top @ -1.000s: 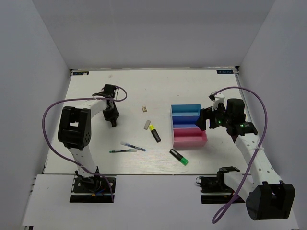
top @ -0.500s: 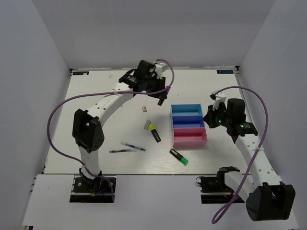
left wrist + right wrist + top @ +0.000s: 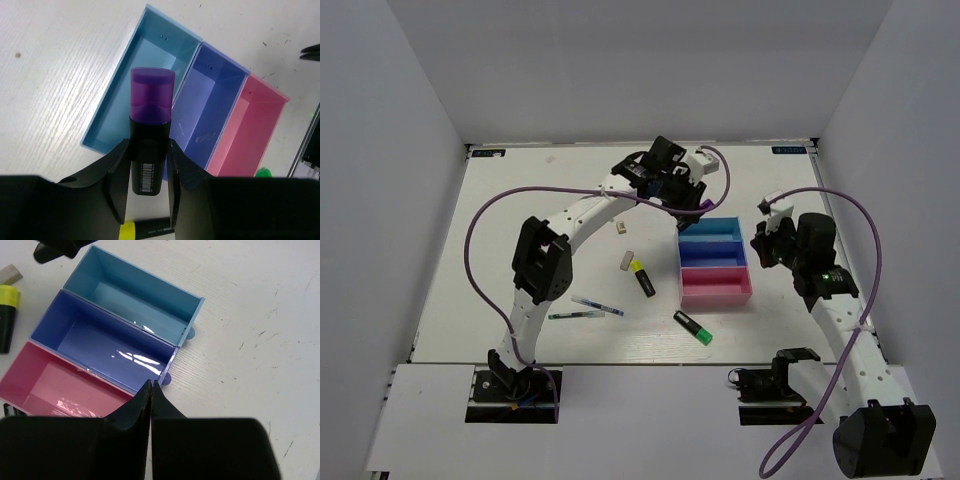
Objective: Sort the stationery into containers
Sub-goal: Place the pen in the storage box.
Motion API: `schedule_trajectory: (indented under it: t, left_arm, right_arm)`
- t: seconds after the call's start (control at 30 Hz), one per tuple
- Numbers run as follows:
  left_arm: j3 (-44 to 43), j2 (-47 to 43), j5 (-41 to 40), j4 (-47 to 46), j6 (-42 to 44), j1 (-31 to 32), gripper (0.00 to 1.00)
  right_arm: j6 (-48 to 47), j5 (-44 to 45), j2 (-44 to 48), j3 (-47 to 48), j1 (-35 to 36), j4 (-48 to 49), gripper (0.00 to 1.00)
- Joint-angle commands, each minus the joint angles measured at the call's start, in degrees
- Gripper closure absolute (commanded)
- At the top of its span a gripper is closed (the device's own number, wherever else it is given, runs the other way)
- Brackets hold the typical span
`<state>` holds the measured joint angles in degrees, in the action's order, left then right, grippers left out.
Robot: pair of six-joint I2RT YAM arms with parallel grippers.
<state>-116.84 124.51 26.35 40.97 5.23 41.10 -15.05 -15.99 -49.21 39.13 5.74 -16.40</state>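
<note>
My left gripper [image 3: 146, 150] is shut on a black highlighter with a purple cap [image 3: 152, 95], held above the far left corner of the light blue tray [image 3: 115, 115]. Beside it are the dark blue tray [image 3: 210, 115] and the pink tray [image 3: 250, 135], all with nothing in them. From above, the left gripper [image 3: 695, 205] hangs at the light blue tray's [image 3: 712, 229] far left corner. My right gripper [image 3: 150, 384] is shut on nothing, just off the trays' right end [image 3: 762, 248]. On the table lie a yellow-capped highlighter [image 3: 642, 277], a green-capped highlighter [image 3: 692, 327], two pens [image 3: 597, 303], an eraser [image 3: 627, 260] and a tan block [image 3: 619, 228].
The loose items lie left of and in front of the trays, towards the table's middle. White walls close the table on three sides. The left arm reaches in an arc over the table's far half.
The left arm has swung from the table's left side across to the trays. My right gripper's jaws have closed and it has shifted slightly.
</note>
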Motion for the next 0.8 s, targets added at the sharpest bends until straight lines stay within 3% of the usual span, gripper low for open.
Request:
schedule_trajectory:
  t: [0.0,0.2,0.6,0.67,0.7,0.73,0.77]
  left_arm:
    - [-0.15,-1.29,1.34,-4.67,2.41,0.38,1.00]
    - [0.03,0.56,1.16,-7.83,2.85,1.35,1.00]
    - [3.01,4.60,-6.83,-15.39,0.92,2.49,1.00]
    - [3.72,4.69,-7.63,-16.09,0.39,2.49,0.98]
    - [3.98,4.60,-8.24,-16.18,0.22,2.58,0.95]
    - [4.77,4.34,-8.59,-16.45,-0.22,2.67,0.90]
    - [5.12,4.34,-8.77,-16.80,-0.40,2.75,0.72]
  right_arm:
    - [-4.11,-2.20,0.61,-0.72,0.06,3.22,1.00]
    - [-4.64,-3.17,0.78,-0.73,-0.11,2.78,1.00]
    - [-4.29,-2.38,1.31,-0.73,-0.11,2.52,0.99]
    - [-4.11,-2.47,1.31,-0.55,-0.03,2.26,0.87]
    - [-4.02,-2.73,1.48,-0.46,-0.11,1.99,0.72]
    - [-3.94,-2.91,1.66,-0.46,-0.03,1.90,0.64]
    - [-3.85,-2.91,1.58,-0.38,-0.02,1.73,0.57]
